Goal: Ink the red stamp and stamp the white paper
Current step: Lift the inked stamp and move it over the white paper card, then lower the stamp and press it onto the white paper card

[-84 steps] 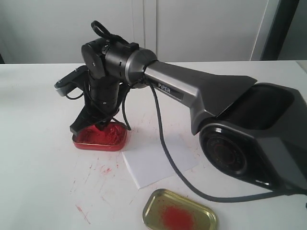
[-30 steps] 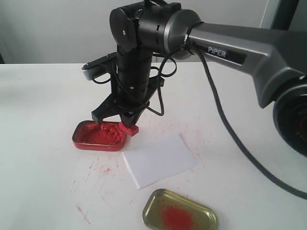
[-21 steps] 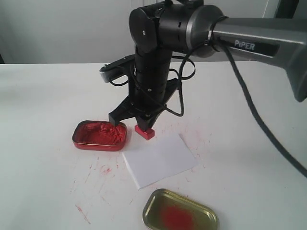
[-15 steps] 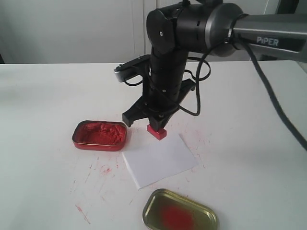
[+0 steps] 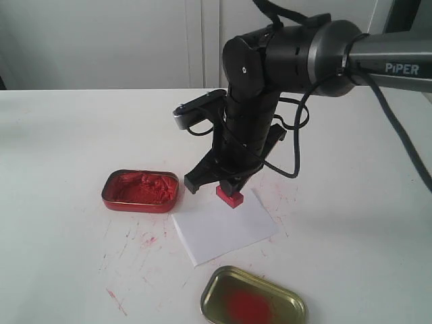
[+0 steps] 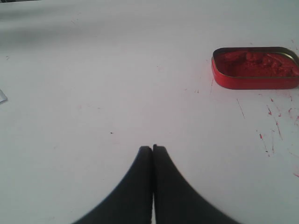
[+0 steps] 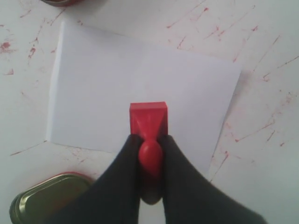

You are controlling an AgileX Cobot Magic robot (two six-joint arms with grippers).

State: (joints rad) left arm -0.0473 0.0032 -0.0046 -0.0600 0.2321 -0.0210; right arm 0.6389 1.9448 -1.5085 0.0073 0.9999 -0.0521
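Knob of red stamp (image 7: 148,115) mostly hidden between right fingers (image 7: 187,191)

The white paper (image 5: 223,233) has the red tin (image 5: 138,204) and gold lid (image 5: 273,289) close; other sides free.

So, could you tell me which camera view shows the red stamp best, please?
The right wrist view: it looks down on the red stamp, gripped by its knob in the right tool, over the white paper. The exterior view shows it small, under the tool; the left wrist view misses it.

Red stamp (image 7: 148,116) — plain white paper (image 7: 117,84).
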